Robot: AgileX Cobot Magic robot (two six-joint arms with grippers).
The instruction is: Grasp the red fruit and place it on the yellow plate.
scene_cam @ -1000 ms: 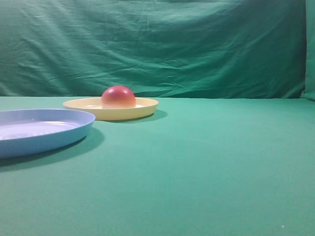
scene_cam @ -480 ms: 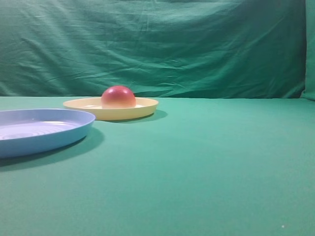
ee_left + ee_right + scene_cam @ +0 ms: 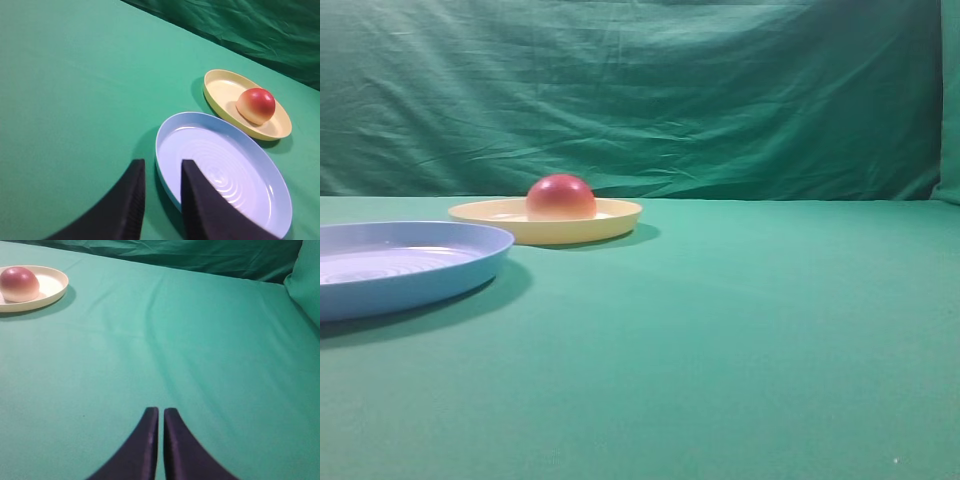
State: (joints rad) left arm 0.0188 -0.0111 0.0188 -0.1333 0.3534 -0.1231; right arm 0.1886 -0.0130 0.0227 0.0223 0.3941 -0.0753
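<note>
So the red fruit (image 3: 560, 197) is sitting on the yellow plate (image 3: 610, 222), left of center in the high view. Two plates total, one fruit. The blue plate (image 3: 430, 275) is just beside the yellow one, cut off by the frame's left edge; I can't tell if their rims touch. The right half of the tabletop (image 3: 770, 330) is bare green cloth. The left claw (image 3: 161, 175) has a small gap and holds nothing. The right claw (image 3: 160, 415) is pressed together, empty, well apart from the plates.
</note>
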